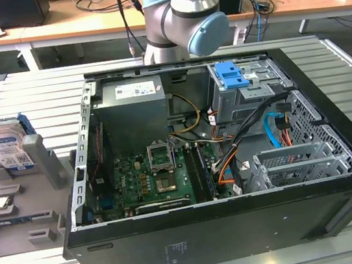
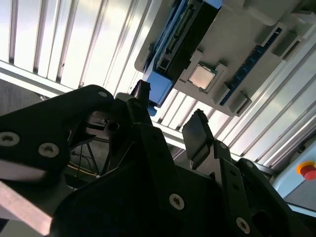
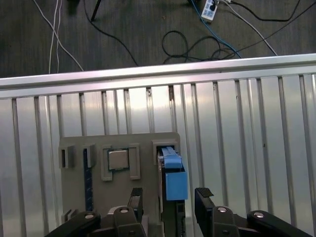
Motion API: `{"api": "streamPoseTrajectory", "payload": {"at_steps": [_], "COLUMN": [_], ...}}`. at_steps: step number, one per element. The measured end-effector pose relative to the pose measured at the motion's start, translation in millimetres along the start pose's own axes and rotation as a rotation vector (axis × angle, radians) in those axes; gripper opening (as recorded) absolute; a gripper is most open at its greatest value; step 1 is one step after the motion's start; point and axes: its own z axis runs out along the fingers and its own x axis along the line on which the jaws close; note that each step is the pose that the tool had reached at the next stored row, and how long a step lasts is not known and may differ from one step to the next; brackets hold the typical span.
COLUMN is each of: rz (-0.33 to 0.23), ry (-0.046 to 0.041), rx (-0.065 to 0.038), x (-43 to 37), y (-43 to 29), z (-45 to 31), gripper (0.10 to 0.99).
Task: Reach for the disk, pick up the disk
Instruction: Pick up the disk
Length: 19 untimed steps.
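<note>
The disk (image 1: 2, 146) stands on edge in a slot of a grey holder (image 1: 18, 223) at the exterior view's left, silver with a white-and-blue label and a blue bracket. In the first wrist view the disk (image 3: 174, 174) appears edge-on, blue bracket uppermost, between my gripper's (image 3: 169, 196) two black fingers, which are open. In the second wrist view the gripper (image 2: 170, 113) hangs apart from the disk (image 2: 190, 29), touching nothing. A small square CPU chip (image 3: 118, 159) lies in the holder (image 3: 143, 143) beside the disk.
An open black computer case (image 1: 78, 159) fills the middle of the slatted metal table (image 1: 19, 88), close beside the holder. The table edge (image 3: 148, 74) runs just beyond the holder, with cables on the floor past it. A red button (image 2: 307, 170) sits off to one side.
</note>
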Motion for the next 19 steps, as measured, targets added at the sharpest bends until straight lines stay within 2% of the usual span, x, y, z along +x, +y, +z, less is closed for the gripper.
{"api": "streamPoseTrajectory", "payload": {"at_steps": [9, 19], "rz": [0.0, 0.0], "ry": [0.0, -0.0001], "rx": [0.0, 0.0], "x": [0.0, -0.1], "y": [-0.6, -1.5], "z": [4.3, 12.4], "gripper": [0.545, 0.545]}}
